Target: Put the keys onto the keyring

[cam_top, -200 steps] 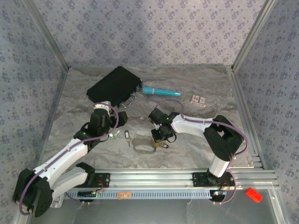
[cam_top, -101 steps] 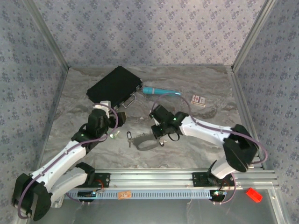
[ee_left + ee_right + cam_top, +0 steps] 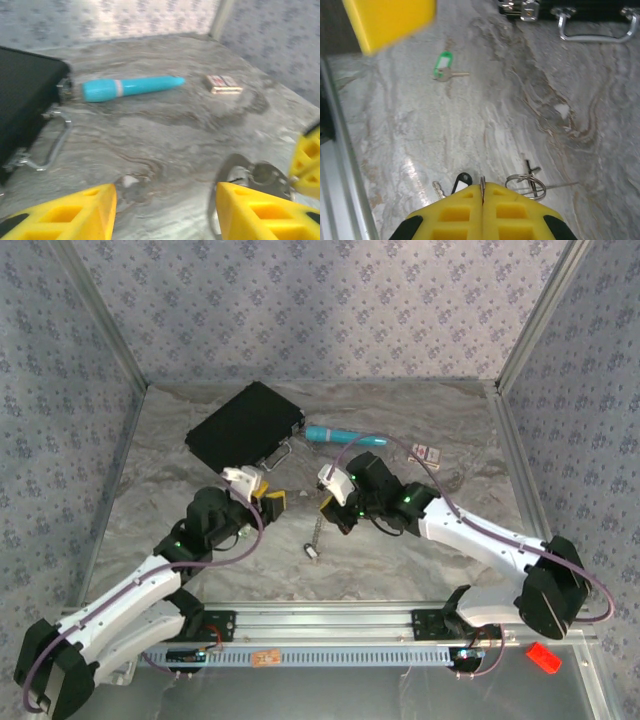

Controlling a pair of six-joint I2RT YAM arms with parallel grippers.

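Key — green-headed — right wrist view

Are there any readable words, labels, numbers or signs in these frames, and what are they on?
No text can be read.
Small box: red and white print, too blurred to read.
Orange tag on the front rail: too small to read.

One case, one pen, one box, two keys, one keyring
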